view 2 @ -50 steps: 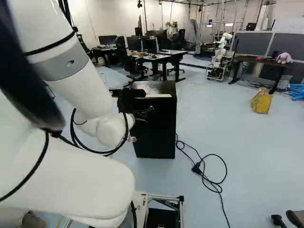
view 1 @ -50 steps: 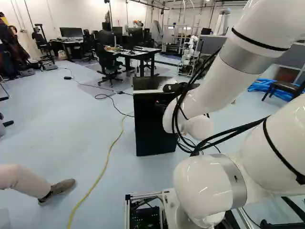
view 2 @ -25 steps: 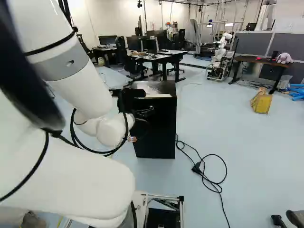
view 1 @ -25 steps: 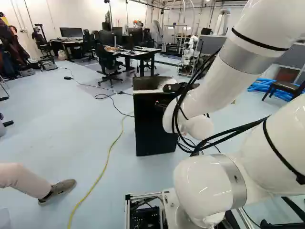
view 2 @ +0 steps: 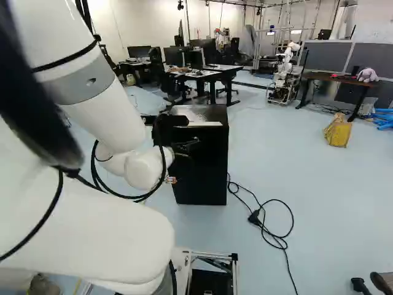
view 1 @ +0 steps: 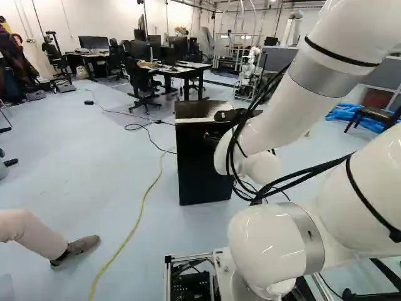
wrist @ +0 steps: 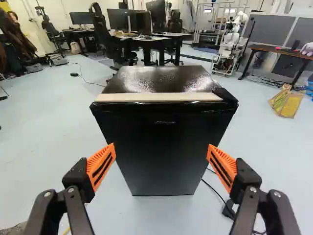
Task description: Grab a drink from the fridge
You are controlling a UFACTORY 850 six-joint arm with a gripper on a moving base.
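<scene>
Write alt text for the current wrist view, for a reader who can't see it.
A closed black fridge stands upright on a pale floor, ahead of the wide-open, orange-padded jaws, which hold nothing. A black cord lies beside it; a desk with monitors stands beyond.

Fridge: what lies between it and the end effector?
In the wrist view, nothing shows between the end effector and the fridge; the black cable lies beside the fridge, not in that gap.
</scene>
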